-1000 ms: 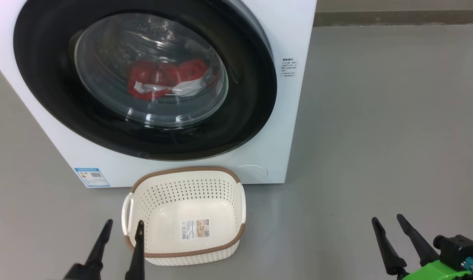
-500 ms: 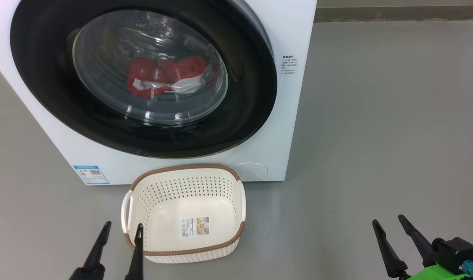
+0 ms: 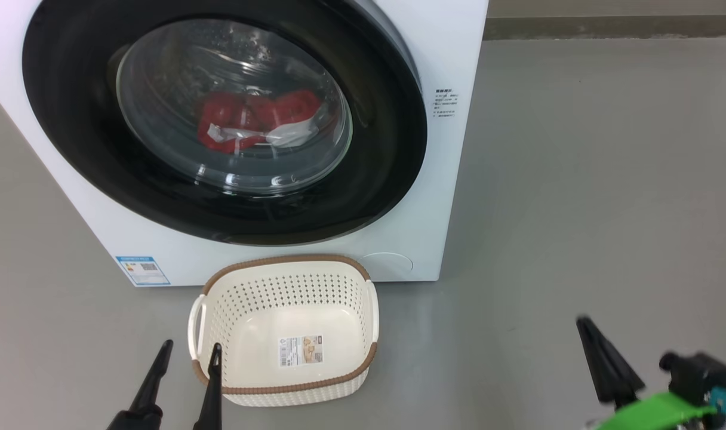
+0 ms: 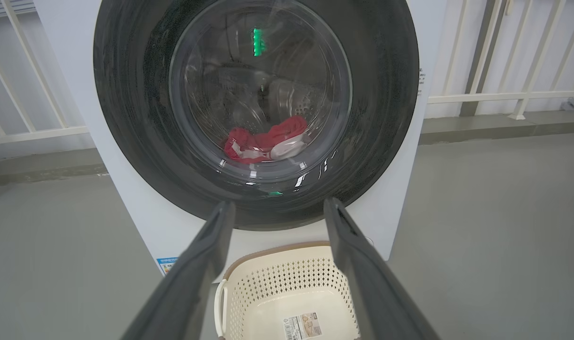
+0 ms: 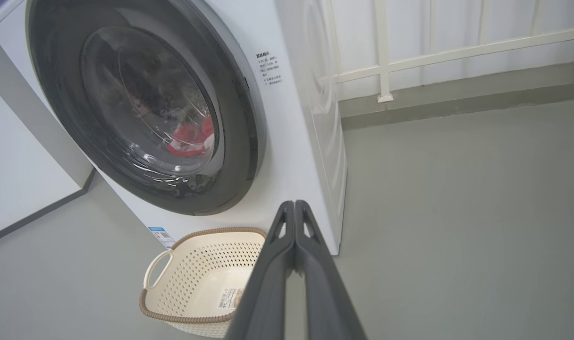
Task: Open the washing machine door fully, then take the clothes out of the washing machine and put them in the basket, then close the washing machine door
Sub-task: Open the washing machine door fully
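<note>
The grey floor (image 3: 578, 179) spreads from 12 round to 6 o'clock in the head view. On it the washing machine (image 3: 452, 197) takes up the 10 to 12 o'clock part. The washing machine door (image 3: 70, 137) lies shut against its front, with no gap showing at the black rim in either wrist view, so the first step looks not yet done.

The basket (image 3: 291, 261) stands on the floor just beside the machine's foot, at 6 o'clock from the door. It holds nothing, and the paper label on its bottom is bare. The clothes (image 3: 243, 122) are a red and white bundle low in the drum, seen through the glass bowl. None of them is out.

The left gripper (image 3: 192, 344) sits at 7 o'clock in the head view, near the basket's 9 o'clock handle. Its fingers are spread apart and hold nothing. The right gripper (image 5: 294, 204) sits at 4 o'clock in the head view, well apart from the machine, with its fingers pressed together and empty.

By my reading the whole task is ahead: swinging the door wide, moving the clothes across to the basket, and shutting the door again
</note>
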Robot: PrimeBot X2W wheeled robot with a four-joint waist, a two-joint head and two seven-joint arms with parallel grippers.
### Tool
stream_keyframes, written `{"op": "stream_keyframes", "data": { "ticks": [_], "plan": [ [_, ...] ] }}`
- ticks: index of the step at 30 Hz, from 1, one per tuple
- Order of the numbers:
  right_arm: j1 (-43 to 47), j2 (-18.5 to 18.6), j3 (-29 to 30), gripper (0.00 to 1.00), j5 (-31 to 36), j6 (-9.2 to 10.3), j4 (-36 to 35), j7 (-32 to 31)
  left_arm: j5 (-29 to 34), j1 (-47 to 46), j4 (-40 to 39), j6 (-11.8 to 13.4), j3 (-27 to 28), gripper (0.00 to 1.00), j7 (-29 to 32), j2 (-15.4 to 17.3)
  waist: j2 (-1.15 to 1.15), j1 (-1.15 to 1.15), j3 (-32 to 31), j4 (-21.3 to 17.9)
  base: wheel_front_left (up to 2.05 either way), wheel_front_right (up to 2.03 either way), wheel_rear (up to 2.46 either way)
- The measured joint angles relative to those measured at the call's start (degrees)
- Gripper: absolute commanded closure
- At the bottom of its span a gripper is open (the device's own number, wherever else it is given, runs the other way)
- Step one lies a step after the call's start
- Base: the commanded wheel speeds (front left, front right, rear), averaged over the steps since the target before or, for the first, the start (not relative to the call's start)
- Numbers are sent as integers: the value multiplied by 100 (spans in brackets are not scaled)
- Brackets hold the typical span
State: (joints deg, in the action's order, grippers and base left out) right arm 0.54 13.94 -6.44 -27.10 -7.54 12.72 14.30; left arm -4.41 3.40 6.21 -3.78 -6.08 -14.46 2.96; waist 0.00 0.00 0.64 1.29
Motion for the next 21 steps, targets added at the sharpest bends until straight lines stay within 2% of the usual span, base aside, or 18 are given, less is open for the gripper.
{"op": "stream_keyframes", "data": {
  "ticks": [8, 21],
  "plan": [
    [-1160, -116, -137, 100, -1236, 0, -79, 1, 22, -63, -8, -2, -88, 0, 0, -19, 0, 0, 135, 42, 0, 0, 0],
    [-3252, 212, -490, 100, -2747, 0, 670, 29, 24, -490, -90, -11, -276, 0, 0, -35, 0, 0, 599, 306, 0, 0, 0]
  ]
}}
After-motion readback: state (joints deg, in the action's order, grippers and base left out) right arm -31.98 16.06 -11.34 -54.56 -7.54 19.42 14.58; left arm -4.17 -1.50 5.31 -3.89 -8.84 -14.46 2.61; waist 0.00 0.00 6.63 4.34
